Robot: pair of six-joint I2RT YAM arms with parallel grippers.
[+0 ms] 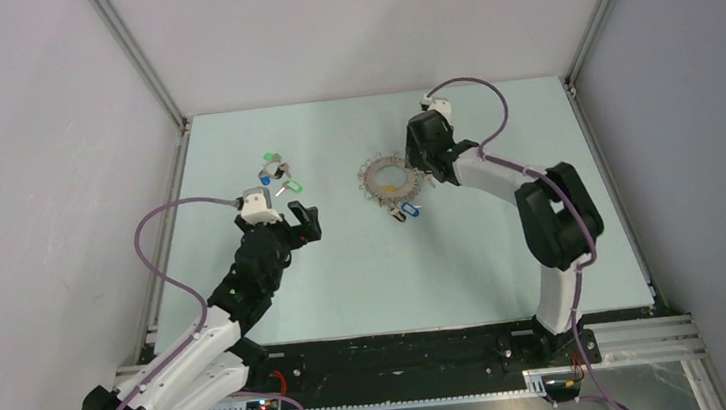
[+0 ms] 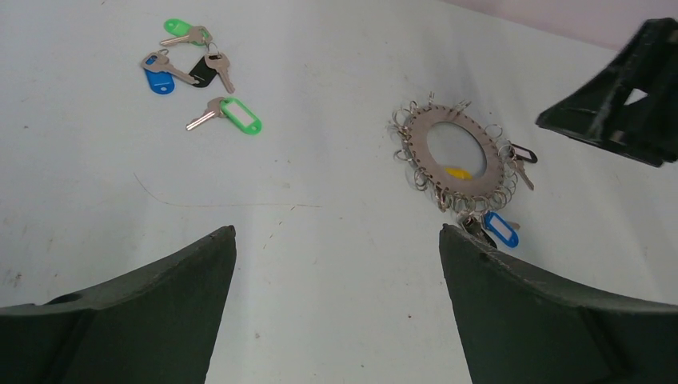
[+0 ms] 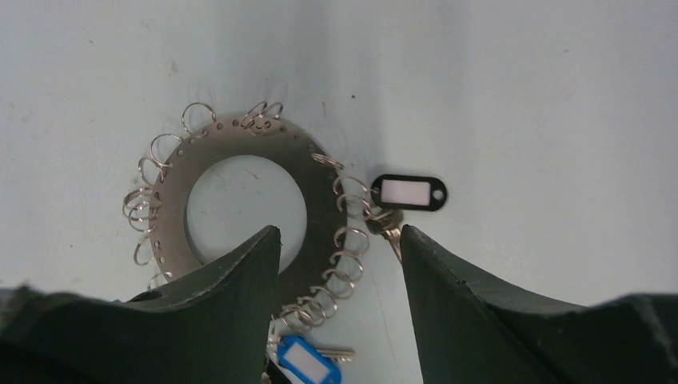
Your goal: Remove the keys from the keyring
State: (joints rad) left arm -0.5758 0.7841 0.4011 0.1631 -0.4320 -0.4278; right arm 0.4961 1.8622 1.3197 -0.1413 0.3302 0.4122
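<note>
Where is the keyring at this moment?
Top view: near table centre, the right claw straddling the keyring's rim; loose keys lie to its left.

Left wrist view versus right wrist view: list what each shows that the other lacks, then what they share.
Only the left wrist: four loose keys lying apart from the keyring, a yellow tag in its hole, the left jaws wide apart. Only the right wrist: the right jaws straddling the ring's band, one over the hole, one outside the rim. Both: the keyring, a black-tagged key and a blue-tagged key at its rim.
</note>
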